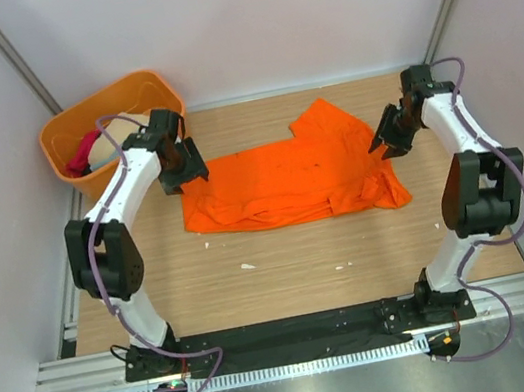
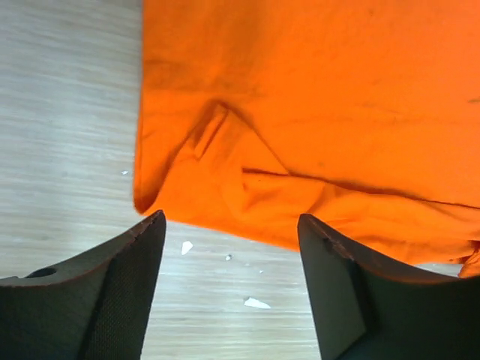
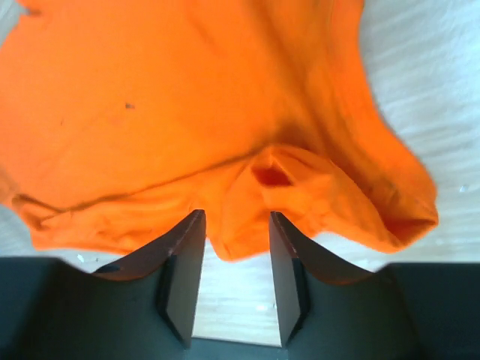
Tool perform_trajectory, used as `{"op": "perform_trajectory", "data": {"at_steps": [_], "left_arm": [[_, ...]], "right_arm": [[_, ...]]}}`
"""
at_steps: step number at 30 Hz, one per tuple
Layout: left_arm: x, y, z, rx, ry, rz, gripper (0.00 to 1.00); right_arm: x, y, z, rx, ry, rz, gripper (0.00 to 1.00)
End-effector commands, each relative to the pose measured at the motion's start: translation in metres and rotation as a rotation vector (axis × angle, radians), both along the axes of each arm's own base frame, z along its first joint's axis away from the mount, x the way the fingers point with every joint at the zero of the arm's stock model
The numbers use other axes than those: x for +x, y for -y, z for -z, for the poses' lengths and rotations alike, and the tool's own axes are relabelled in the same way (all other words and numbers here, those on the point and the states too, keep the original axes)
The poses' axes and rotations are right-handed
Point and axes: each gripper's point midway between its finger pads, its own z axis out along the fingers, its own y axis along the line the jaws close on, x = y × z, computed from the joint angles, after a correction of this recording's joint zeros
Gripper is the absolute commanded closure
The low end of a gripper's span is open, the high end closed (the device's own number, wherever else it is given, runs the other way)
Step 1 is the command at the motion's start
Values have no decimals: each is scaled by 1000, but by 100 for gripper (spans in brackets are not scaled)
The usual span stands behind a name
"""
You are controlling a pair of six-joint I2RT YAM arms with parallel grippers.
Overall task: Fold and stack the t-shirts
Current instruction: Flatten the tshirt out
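A bright orange t-shirt (image 1: 290, 179) lies crumpled and partly flattened across the middle of the wooden table, one sleeve pointing to the back. My left gripper (image 1: 190, 176) hangs at its left edge. In the left wrist view this gripper (image 2: 231, 221) is open, with bare table between the fingers and the t-shirt (image 2: 315, 97) hem just ahead. My right gripper (image 1: 382, 144) is at the shirt's right side. In the right wrist view it (image 3: 236, 219) stands open, and a fold of the t-shirt (image 3: 165, 97) dips between the fingertips without being pinched.
An orange plastic tub (image 1: 151, 85) stands at the back left corner, holding crimson cloth (image 1: 85, 152) and beige cloth (image 1: 131, 124). Small white scraps (image 1: 247, 266) dot the table (image 1: 286, 273) in front of the shirt. Grey walls close in on three sides.
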Motion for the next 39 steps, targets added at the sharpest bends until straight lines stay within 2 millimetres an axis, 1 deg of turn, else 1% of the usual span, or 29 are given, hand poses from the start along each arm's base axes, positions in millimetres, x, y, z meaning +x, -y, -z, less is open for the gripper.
{"op": "perform_trajectory", "data": {"at_steps": [1,2,3,4,5,6,7,8,9,10,11,12,13,14,17,19,20,21,24,26,31,33,34,36,38,39], "left_arm": [[-18,-21,-27,97,-16,55,27],[-27,-20,-22,83,-33,68,27],[-35,-17,-16,63,-47,75,27],[-40,-14,-23,22,-3,77,30],[-64,-11,3,-10,-74,89,33],[-70,-8,8,-35,-73,92,36],[-72,1,5,-101,-31,107,42],[-83,4,17,-124,-57,115,45],[-84,9,18,-158,-49,132,48],[-81,15,16,-186,-24,148,53],[-84,20,16,-218,-29,165,54],[-87,20,19,-221,-37,164,55],[-88,21,21,-224,-45,160,57],[-88,21,22,-225,-48,161,57],[-90,20,24,-222,-60,147,60],[-90,20,24,-224,-63,144,62],[-89,20,23,-226,-62,140,63],[-89,20,24,-226,-64,139,63],[-86,21,22,-225,-60,144,63],[-85,22,21,-226,-65,146,63],[-84,22,23,-225,-77,145,64],[-81,22,22,-227,-70,142,64],[-81,22,23,-227,-75,136,64],[-78,21,24,-230,-75,127,63],[-75,21,29,-235,-90,112,62],[-70,22,30,-241,-83,111,61]], "right_arm": [[-10,14,-21,-86,16,-75,53],[-13,8,-22,-63,43,-78,52],[-33,3,-13,-41,27,-77,50],[-35,1,-10,-34,47,-73,49],[-41,-2,-3,-23,44,-74,49],[-51,-6,11,-6,21,-86,49],[-49,-5,15,-12,28,-90,49],[-49,-4,18,-19,22,-96,50],[-44,-1,19,-42,30,-110,51],[-40,1,27,-61,10,-115,53],[-38,4,31,-78,-8,-118,60],[-36,8,36,-93,-29,-120,65],[-33,15,36,-132,-43,-119,69],[-31,16,42,-135,-59,-119,70],[-33,16,47,-131,-77,-107,69],[-39,17,53,-136,-93,-97,66],[-40,18,56,-139,-96,-94,62],[-44,18,60,-142,-110,-94,61],[-44,21,67,-155,-125,-90,60],[-43,20,68,-149,-124,-90,60],[-48,18,74,-140,-133,-97,60],[-50,16,78,-130,-136,-102,62],[-49,15,81,-122,-140,-104,64],[-48,7,82,-79,-134,-120,69],[-47,4,82,-59,-129,-123,83],[-48,5,81,-63,-136,-115,90]]}}
